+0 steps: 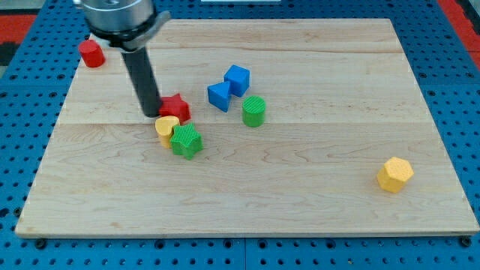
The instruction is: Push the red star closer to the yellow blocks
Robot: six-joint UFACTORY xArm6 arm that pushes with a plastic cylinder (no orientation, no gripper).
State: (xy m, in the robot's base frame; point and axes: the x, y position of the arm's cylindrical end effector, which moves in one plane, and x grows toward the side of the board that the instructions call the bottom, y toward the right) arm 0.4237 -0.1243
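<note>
The red star (177, 107) lies left of the board's middle. My tip (151, 114) stands against its left side. A small yellow block (166, 128) sits just below the star, touching or nearly touching it. A green star (186, 140) rests against that yellow block's lower right. A yellow hexagonal block (394, 174) lies far off at the view's lower right.
Two blue blocks, a cube (238, 79) and a wedge-like one (220, 95), lie right of the red star, with a green cylinder (254, 111) below them. A red cylinder (91, 53) sits at the wooden board's (315, 165) top left corner.
</note>
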